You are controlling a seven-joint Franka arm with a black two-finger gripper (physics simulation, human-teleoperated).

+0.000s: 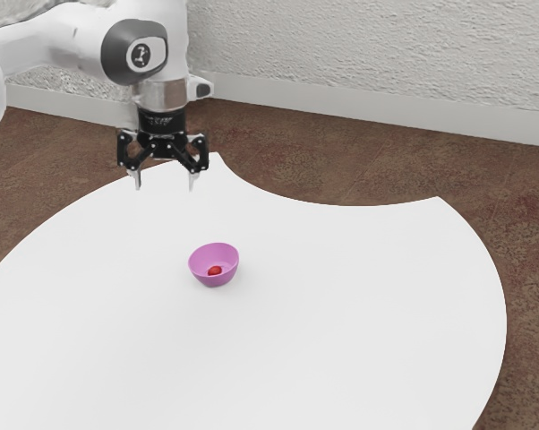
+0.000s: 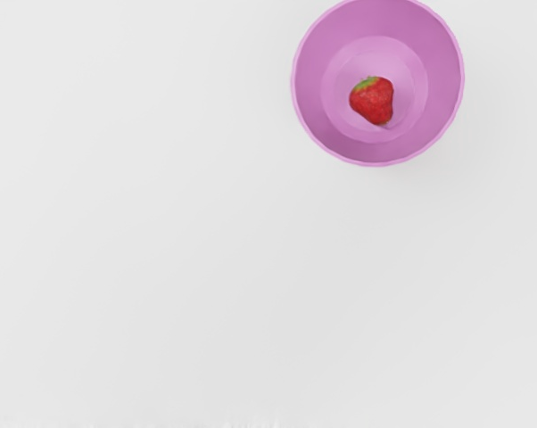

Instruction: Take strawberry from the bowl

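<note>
One strawberry (image 2: 371,100) sits inside the bowl (image 2: 442,89), as you can see from above in your wrist view. It rests on the bowl's flat inner bottom, lying on its side, red all over its body with a patch of green (image 2: 368,83) at one end. You have the whole bowl upright on the white bench (image 1: 359,313), its mouth facing up and its pinkish-purple wall reaching well above the fruit on all sides.

Look at the exterior view and you will find that the bench has a long rounded edge and, on the side toward the wall (image 1: 359,54), a scooped-in edge running between two corners. Your bowl stands inward from that scooped edge, closer to the corner at the exterior view's left than to the one at its right.

Your pincer (image 1: 165,186) is spread, its two fingers (image 1: 193,180) standing well apart and pointing down. It hangs raised above the bowl's level and clear of the fruit, appearing near the corner at the exterior view's left. The white arm (image 1: 68,40) comes in to you from the exterior view's upper left. Beyond the bench's edges you have a brown floor (image 1: 359,157), and a pale baseboard (image 1: 359,107) runs along the foot of the wall.
</note>
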